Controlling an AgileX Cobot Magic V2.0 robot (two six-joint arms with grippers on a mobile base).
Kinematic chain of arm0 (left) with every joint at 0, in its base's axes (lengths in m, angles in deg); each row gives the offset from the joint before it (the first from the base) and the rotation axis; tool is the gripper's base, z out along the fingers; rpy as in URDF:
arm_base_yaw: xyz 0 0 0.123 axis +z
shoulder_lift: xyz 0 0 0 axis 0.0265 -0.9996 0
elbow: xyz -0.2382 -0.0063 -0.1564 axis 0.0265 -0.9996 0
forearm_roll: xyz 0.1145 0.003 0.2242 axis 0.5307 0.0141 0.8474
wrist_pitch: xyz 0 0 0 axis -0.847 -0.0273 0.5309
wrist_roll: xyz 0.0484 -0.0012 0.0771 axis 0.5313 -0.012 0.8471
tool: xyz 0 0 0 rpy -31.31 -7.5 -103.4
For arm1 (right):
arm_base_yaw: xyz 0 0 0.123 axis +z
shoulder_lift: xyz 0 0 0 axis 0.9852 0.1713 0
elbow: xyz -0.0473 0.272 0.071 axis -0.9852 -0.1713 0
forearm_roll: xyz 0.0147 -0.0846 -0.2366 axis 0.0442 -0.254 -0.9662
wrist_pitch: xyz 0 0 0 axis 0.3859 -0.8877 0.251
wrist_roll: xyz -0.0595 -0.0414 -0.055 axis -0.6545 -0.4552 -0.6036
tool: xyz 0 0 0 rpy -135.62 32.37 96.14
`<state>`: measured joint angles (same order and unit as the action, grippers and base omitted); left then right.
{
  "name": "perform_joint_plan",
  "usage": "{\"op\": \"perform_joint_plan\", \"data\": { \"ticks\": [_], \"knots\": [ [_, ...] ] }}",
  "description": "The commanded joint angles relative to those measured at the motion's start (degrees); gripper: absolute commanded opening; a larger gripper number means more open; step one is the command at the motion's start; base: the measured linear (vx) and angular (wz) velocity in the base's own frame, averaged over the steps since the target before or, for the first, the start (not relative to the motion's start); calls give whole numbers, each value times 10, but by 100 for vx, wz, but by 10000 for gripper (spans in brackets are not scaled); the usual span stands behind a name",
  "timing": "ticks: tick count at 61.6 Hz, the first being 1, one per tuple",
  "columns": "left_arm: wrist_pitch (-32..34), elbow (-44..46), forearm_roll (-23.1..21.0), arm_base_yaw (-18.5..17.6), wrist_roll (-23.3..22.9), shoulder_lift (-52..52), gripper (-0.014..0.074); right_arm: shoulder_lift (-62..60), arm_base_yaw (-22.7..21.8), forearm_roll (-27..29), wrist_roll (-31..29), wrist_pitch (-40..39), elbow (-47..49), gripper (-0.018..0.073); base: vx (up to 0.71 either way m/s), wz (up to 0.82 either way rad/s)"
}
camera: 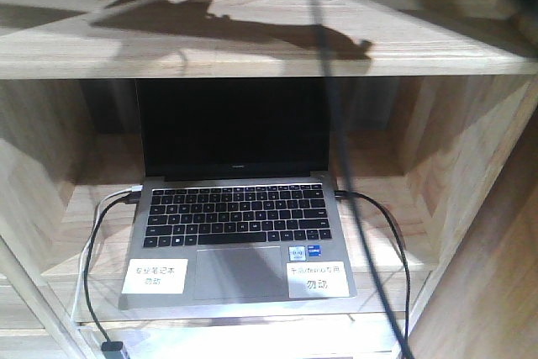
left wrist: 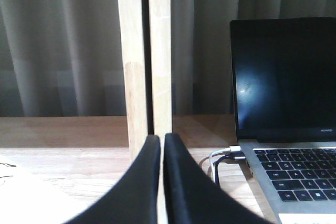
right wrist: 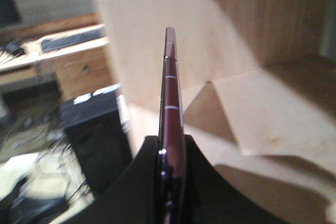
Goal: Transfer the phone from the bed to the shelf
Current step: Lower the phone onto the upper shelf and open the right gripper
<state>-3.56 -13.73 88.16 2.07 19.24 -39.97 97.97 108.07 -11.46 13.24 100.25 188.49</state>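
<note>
The carry step looks underway — the right gripper (right wrist: 170,153) has its jaws clamped on the phone (right wrist: 171,103), held edge-on and jutting out beyond the fingertips, over what appears, in a blurred view, to be a pale plank of the shelf (right wrist: 273,114). Next it must lower and release there. The left gripper (left wrist: 161,145) is closed and empty, left of the laptop (left wrist: 289,114)

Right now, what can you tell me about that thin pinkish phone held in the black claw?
The slim phone with a glossy rose-gold edge frame shows only edge-on in the right wrist view, standing upright with thin pale bands crossing the frame. The right gripper clamps its lower part between black fingers. Its upper end points toward pale wooden shelf boards. Its screen is not visible.
</note>
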Motion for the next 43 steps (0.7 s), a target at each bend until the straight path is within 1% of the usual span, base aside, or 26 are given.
{"op": "perform_joint_plan", "data": {
  "ticks": [1, 8, 14, 32, 43],
  "knots": [
    [41, 14, -6, -4, -5, 4, 1, -6, 12, 45, -2, -80, 31, -2, 0, 0],
    [41, 14, -6, -4, -5, 4, 1, 14, 27, 44, -5, -124, 31, -2, 0, 0],
    [41, 14, -6, -4, -5, 4, 1, 28, 33, 44, -5, -142, 31, -2, 0, 0],
    [41, 14, -6, -4, -5, 4, 1, 59, 33, 43, -4, -184, 30, -2, 0, 0],
    [41, 14, -6, -4, -5, 4, 1, 69, 33, 44, -1, -210, 29, 17, 0, 0]
  ]
}}
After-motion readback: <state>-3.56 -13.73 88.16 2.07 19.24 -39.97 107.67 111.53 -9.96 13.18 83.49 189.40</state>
